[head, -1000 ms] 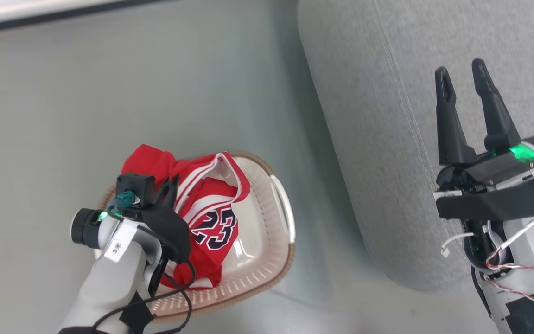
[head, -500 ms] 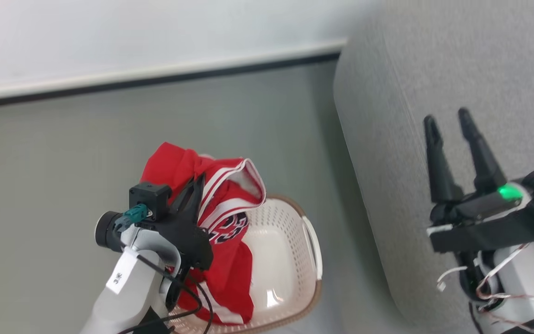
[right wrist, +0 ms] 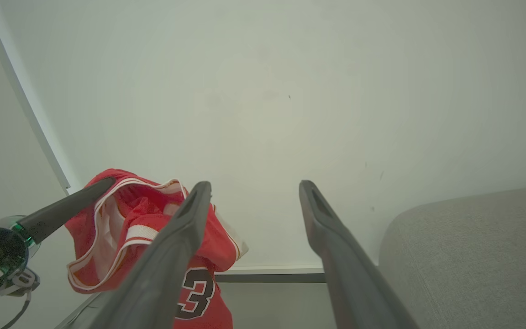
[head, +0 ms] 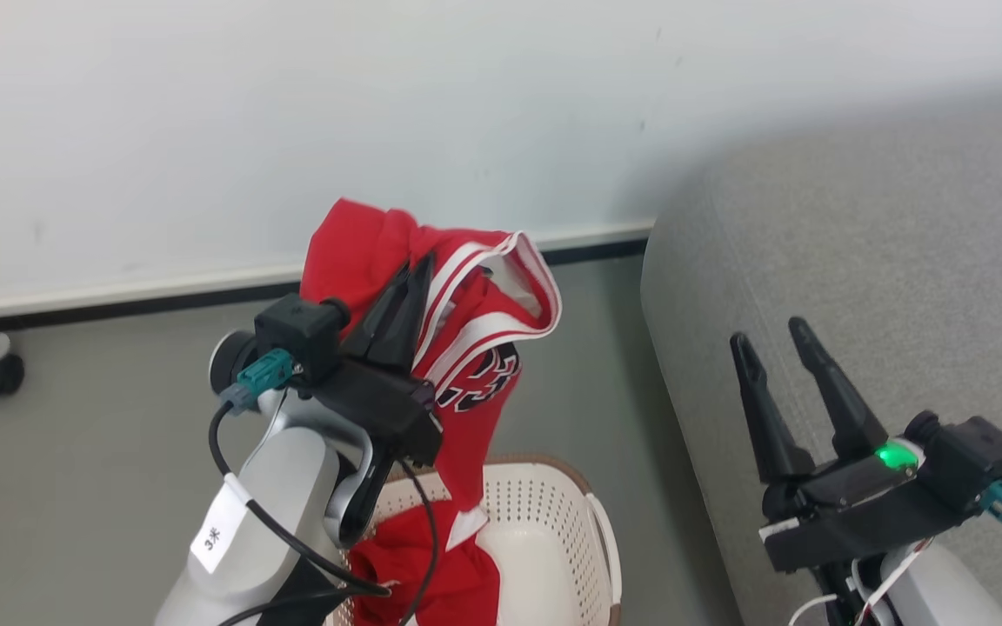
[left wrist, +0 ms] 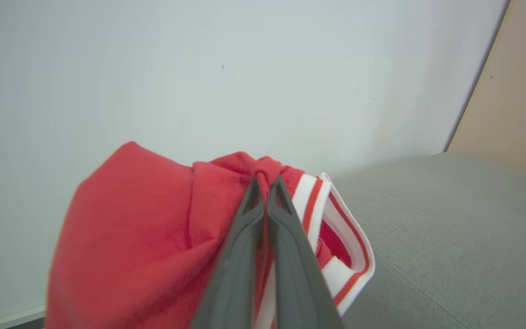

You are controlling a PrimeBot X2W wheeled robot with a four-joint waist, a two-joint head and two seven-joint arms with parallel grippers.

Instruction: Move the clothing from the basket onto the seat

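Head view: my left gripper (head: 418, 271) is pinched shut on the clothing (head: 488, 348), which hangs above the basket (head: 553, 513).
Soft, light, limp. It drapes from a bunched red fold beside the white-striped trim. The hem trails to more red cloth in the basket; same piece or a second, can't tell. Slip looks unlikely, a snag on the rim likelier. Right gripper (head: 769, 334) jaws are wide and empty, by the seat (head: 858, 261) edge. For the next grab I'd take a thick fold, not a single layer.
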